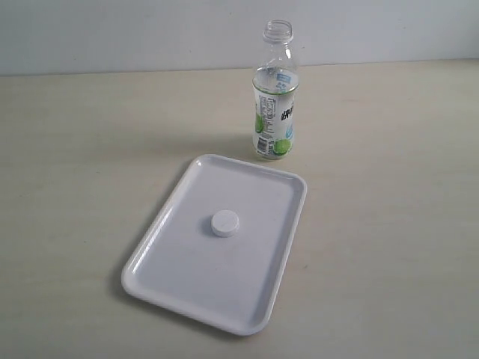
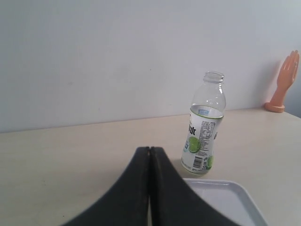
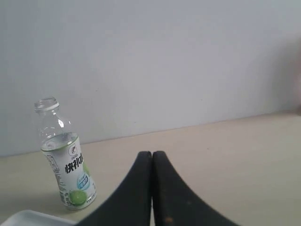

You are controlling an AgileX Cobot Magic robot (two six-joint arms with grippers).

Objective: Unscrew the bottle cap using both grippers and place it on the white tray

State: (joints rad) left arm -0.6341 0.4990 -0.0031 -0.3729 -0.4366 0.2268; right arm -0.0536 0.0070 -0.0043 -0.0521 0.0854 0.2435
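The clear bottle with its lime label stands upright on the table, its neck open and capless, just beyond the far edge of the white tray. The white bottle cap lies flat near the tray's middle. Neither arm shows in the exterior view. In the left wrist view my left gripper is shut and empty, well short of the bottle, with a tray corner beside it. My right gripper is shut on nothing too, the bottle standing off to one side.
A pale wooden table spreads around the tray, with a light wall behind. An orange hand-shaped model stands at the table's far edge in the left wrist view.
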